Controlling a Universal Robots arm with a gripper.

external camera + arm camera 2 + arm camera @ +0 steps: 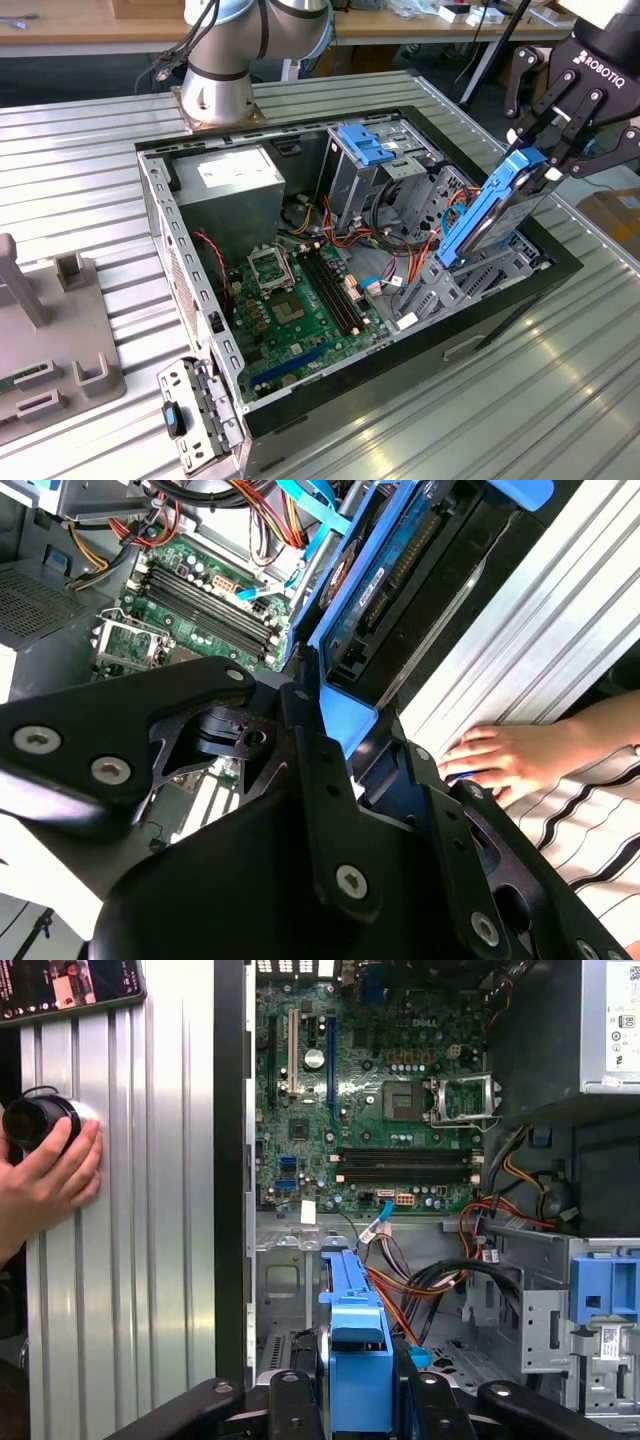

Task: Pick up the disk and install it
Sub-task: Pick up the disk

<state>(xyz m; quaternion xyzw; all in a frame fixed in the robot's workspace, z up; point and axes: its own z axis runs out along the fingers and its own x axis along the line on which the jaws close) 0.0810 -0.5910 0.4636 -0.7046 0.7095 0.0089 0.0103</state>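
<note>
At the upper right of the exterior view the pincer (542, 160) is clamped on the upper end of the disk (490, 210), so the pick-up is judged done. The disk is held tilted, its lower end at the grey drive bay (460, 285) of the open computer case (160, 200); seating is judged unfinished.

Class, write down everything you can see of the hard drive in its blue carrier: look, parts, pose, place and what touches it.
The disk is a flat, rectangular hard drive: a dark grey metal body framed by a bright blue plastic carrier. It stands tilted, its lower end in the grey metal drive bay at the exterior view's right of the open computer case, its upper end clamped by the gripper. A label shows on it in the second wrist view.
</note>
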